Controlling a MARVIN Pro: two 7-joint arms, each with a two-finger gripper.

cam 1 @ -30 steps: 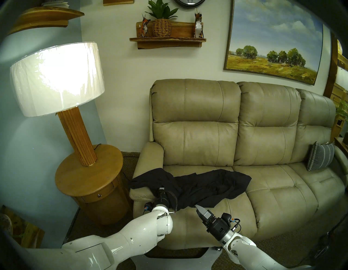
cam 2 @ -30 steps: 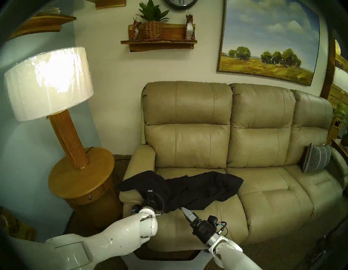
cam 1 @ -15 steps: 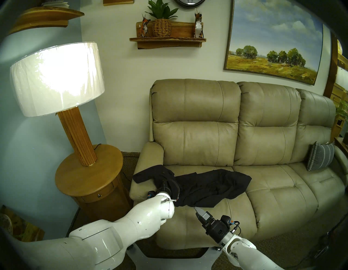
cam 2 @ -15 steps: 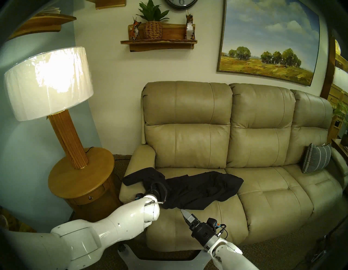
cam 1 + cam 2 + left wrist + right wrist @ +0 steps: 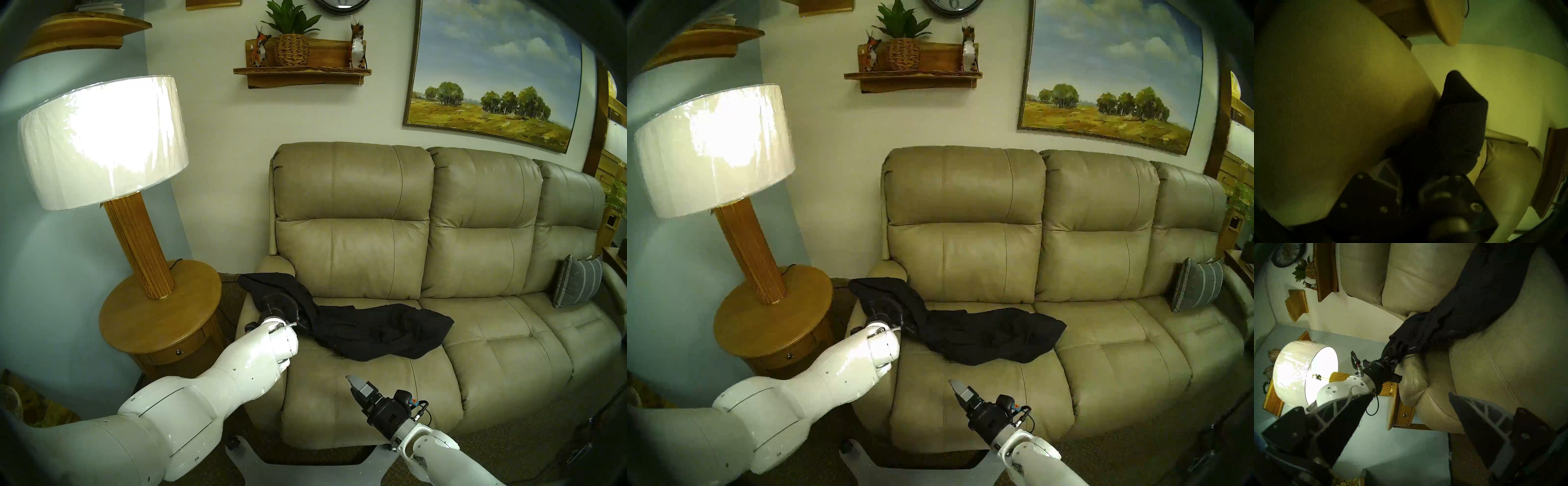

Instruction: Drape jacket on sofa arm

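The black jacket (image 5: 373,329) lies across the left seat, and one end is lifted over the beige sofa arm (image 5: 246,314). My left gripper (image 5: 273,302) is above the arm's middle and shut on that end. Its fingertips are buried in fabric in the head views. The left wrist view shows black cloth (image 5: 1457,118) bunched between the jaws beside the tan sofa arm (image 5: 1339,101). My right gripper (image 5: 353,390) is open and empty over the seat's front, apart from the jacket. The right wrist view (image 5: 1410,394) shows its fingers (image 5: 1349,412) spread wide, with the jacket (image 5: 1474,302) beyond them.
A round wooden side table (image 5: 135,322) with a lit lamp (image 5: 101,142) stands close to the left of the sofa arm. A grey striped cushion (image 5: 576,285) leans at the sofa's right end. A wall shelf (image 5: 302,73) and a painting (image 5: 492,78) hang above the sofa.
My left gripper has moved back along the sofa arm toward the backrest, pulling the jacket's end with it. The jacket's front edge has slid back on the seat. My right gripper has barely moved and is now clear of the jacket.
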